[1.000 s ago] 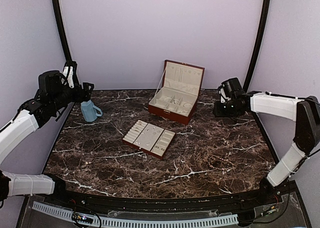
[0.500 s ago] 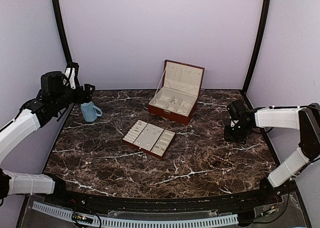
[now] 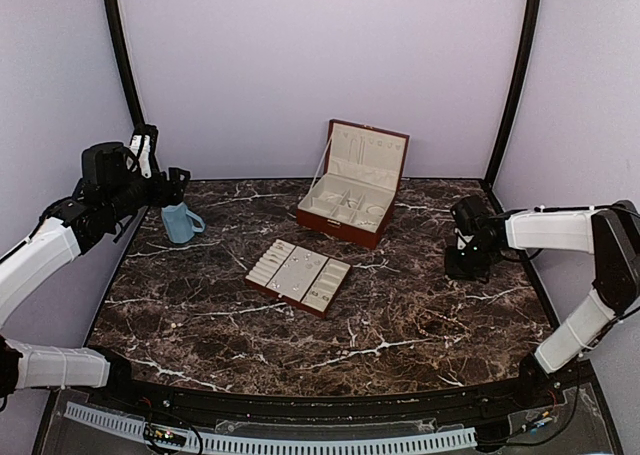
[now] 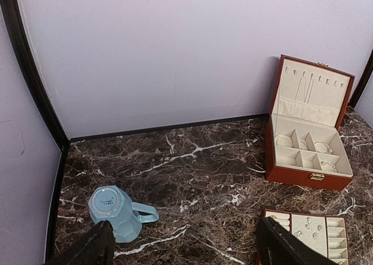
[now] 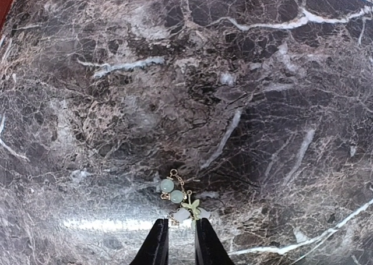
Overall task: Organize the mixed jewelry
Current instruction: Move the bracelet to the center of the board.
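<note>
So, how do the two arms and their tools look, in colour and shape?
Both the left arm and the right arm have rounded white shells on the long links and black blocks at the joints. The tools are mostly black. The right tool ends in two narrow black fingers; the left tool shows two dark, blurred wedges. I can read no markings.

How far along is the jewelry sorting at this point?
Done: small pieces already sit in the tray and the open box. In hand: the right gripper is down at the table, fingers narrowed around one end of a beaded piece; a firm grip isn't clear. Left: lifting and filing it. The left gripper hangs open near the blue cup.
</note>
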You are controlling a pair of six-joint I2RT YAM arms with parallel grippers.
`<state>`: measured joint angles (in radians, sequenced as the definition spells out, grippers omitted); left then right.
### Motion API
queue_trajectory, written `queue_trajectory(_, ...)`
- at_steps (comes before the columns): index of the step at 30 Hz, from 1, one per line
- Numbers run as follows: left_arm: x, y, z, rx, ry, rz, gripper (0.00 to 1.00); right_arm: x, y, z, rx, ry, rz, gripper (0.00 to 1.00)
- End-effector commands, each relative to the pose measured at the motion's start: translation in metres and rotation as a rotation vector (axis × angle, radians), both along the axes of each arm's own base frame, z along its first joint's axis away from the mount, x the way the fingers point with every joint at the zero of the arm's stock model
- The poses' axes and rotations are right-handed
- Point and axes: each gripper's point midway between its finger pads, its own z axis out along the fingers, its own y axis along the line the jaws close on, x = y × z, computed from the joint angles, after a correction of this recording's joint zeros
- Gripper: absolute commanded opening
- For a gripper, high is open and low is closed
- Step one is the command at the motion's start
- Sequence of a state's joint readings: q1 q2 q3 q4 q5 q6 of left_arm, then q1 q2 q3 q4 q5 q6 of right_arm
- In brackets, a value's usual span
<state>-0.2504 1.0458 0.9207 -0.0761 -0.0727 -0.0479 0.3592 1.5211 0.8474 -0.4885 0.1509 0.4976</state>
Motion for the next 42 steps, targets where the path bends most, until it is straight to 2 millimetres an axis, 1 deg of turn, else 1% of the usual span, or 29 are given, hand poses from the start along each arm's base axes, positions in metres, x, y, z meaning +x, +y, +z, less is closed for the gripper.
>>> queue_trajectory(1,0.000,0.003,0.004,0.005,-0.020,0.007,0.87,0.008,0.007,0.002,0.020,-0.011,0.032,0.17)
queue_trajectory(6,0.000,0.003,0.003,0.006,-0.018,0.007,0.87,0.005,0.010,-0.005,0.025,0.013,0.037,0.16)
queue_trajectory(11,0.000,0.003,0.003,0.006,-0.018,0.007,0.87,0.003,0.007,-0.009,0.004,0.022,0.027,0.17)
queue_trajectory(22,0.000,0.003,0.004,0.005,-0.021,0.006,0.87,0.009,0.008,-0.016,-0.010,0.034,0.033,0.17)
queue_trajectory(28,-0.001,0.003,0.005,0.004,-0.023,0.006,0.87,0.009,0.015,-0.019,-0.005,0.037,0.054,0.18)
queue_trajectory(34,0.000,0.002,0.003,0.006,-0.018,0.005,0.87,0.020,0.037,-0.019,0.021,0.018,0.119,0.18)
queue_trajectory(38,0.001,0.003,0.002,0.010,-0.017,0.009,0.87,0.028,0.065,-0.018,0.033,0.008,0.188,0.17)
queue_trajectory(42,0.001,0.003,0.000,0.014,-0.011,0.011,0.87,0.034,0.101,-0.010,0.075,-0.012,0.265,0.17)
